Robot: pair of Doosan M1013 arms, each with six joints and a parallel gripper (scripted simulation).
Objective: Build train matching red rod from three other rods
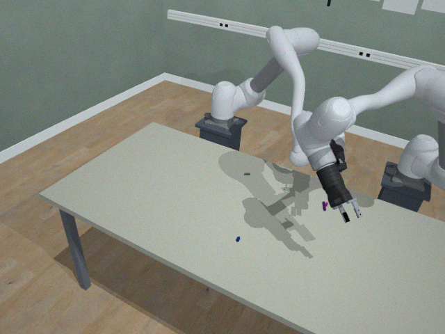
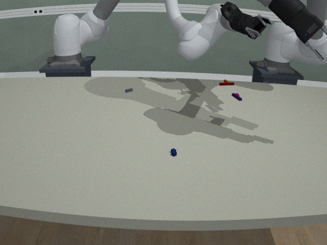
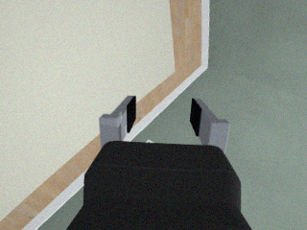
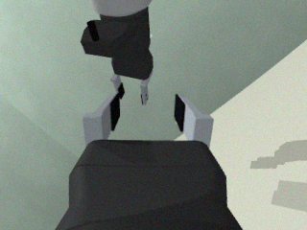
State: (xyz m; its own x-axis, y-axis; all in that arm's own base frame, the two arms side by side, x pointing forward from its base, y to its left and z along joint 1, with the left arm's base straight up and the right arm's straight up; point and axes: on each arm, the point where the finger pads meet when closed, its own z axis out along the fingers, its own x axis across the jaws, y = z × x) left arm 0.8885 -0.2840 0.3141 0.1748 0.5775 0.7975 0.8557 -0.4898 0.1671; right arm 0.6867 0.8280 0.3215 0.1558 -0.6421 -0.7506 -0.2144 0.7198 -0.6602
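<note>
The red rod [image 2: 226, 83] lies at the table's back right, with an orange rod [image 2: 226, 81] close behind it; both are hidden in the top view. A purple rod [image 1: 324, 207] [image 2: 238, 98] lies nearer, with a magenta rod [image 1: 326, 204] [image 2: 237, 94] against or close beside it. A grey rod [image 1: 247, 174] [image 2: 129, 90] lies alone at the back. A small blue shape [image 1: 238, 239] [image 2: 173, 152], perhaps two pieces, lies nearer the front. My left gripper [image 1: 352, 217] [image 2: 323, 45] [image 3: 163, 108] [image 4: 132, 98] is open and empty above the table. My right gripper [image 2: 261, 29] [image 4: 147, 104] is open and empty, high at the back.
The two grippers are near each other, the left one in front of the right one in the top view. The pale table [image 1: 143, 179] [image 2: 79, 158] has arm shadows across its middle and back. Its back edge is close behind the red and orange rods.
</note>
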